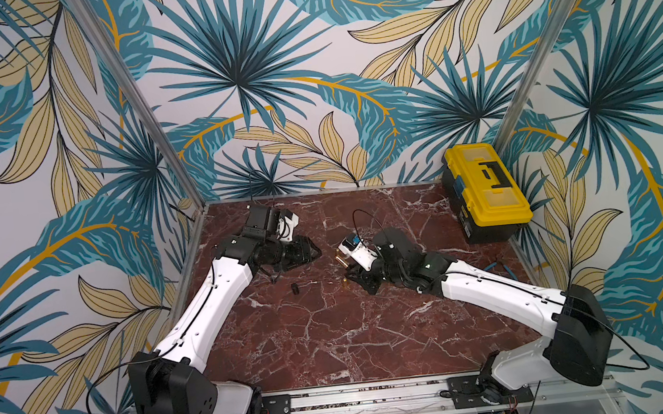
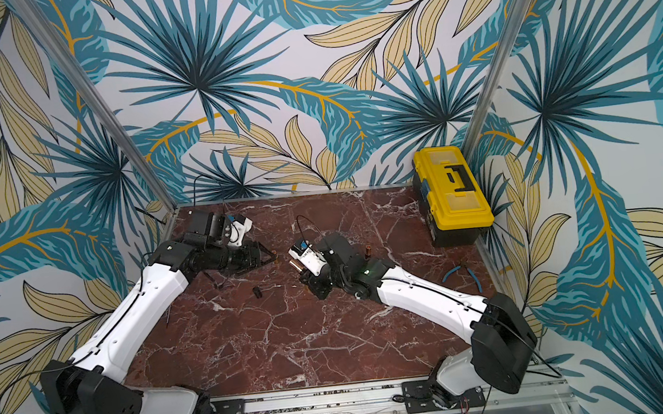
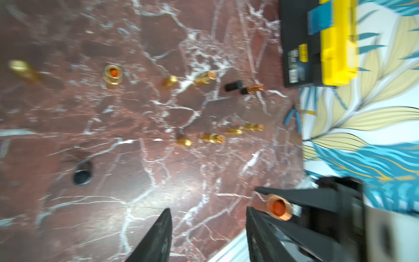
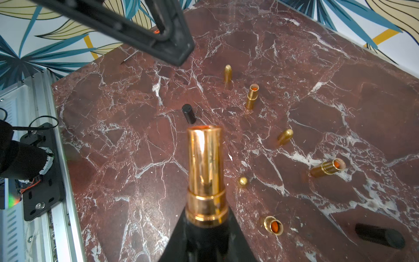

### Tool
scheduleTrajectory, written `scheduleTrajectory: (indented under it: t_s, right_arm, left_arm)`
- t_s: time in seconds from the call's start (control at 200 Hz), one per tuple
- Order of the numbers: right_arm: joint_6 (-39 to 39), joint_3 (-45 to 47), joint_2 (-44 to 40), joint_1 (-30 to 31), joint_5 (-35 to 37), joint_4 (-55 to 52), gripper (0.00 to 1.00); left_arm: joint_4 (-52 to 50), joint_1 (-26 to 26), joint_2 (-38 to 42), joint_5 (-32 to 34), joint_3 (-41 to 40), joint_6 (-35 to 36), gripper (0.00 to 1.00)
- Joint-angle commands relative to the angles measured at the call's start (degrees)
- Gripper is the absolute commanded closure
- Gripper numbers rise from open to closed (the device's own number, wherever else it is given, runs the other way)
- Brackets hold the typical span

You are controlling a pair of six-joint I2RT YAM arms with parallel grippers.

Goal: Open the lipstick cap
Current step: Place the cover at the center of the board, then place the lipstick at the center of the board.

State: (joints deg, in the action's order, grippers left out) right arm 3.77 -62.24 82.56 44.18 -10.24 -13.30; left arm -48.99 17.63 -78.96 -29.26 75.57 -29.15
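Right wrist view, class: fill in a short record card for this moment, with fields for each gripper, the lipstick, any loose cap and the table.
right gripper: shut on the lipstick's lower end
lipstick: gold tube, uncapped, orange showing at the open end
left gripper: open, empty, apart from the lipstick
black cap: loose on the table, touched by neither gripper
table: red marble, strewn with other gold tubes and gold caps
toolbox: yellow, by the back wall

Black caps (image 4: 188, 113): two. Toolbox (image 1: 485, 189): one. Pliers (image 2: 462, 272): one pair.
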Motion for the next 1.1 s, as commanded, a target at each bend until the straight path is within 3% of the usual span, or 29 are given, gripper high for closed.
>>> scheduleTrajectory:
  t_s: [0.0,0.631,1.097]
  right_arm:
    - [-1.48,0.54,0.74,0.03,-2.07,3.56,0.86]
    - [-0.85,-3.94,3.65,1.47,-3.45,1.35,0.86]
    - [-0.54,-5.28,5.39,1.52,-3.65,1.35,0.86]
  left_arm:
    - [-0.14,-0.43,0.50,-8.67,1.82,-1.92,0.46]
    - [0.74,2.05,-3.10,-13.40,1.97,0.65,0.46]
    - [0.73,2.58,-4.10,-13.34,2.57,1.32,0.68]
